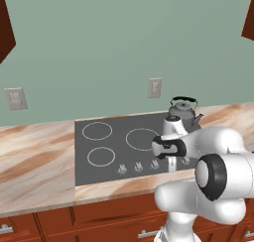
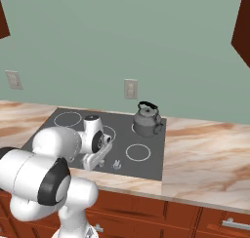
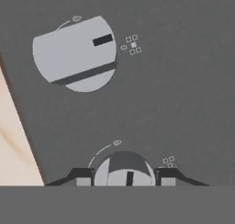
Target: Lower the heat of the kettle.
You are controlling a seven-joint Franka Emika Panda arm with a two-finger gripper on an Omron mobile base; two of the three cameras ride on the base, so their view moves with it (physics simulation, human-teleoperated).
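The marble counter (image 1: 34, 161) stretches wide on both sides of the dark cooktop (image 2: 149, 166). The kettle (image 2: 147, 120) sits on the far right burner, well apart from the arm. At the cooktop's near edge, the gripper (image 3: 125, 176) is closed around a grey knob (image 3: 124, 170). The hand view shows a second knob (image 3: 75, 53) beside it.

From my remote seat, the arm hides the kettle's (image 1: 184, 110) lower body in the left base view. In the hand view, the lower knob (image 3: 124, 169) is cut off at the bottom, and the cooktop's (image 3: 174, 103) tiny markings are unreadable.
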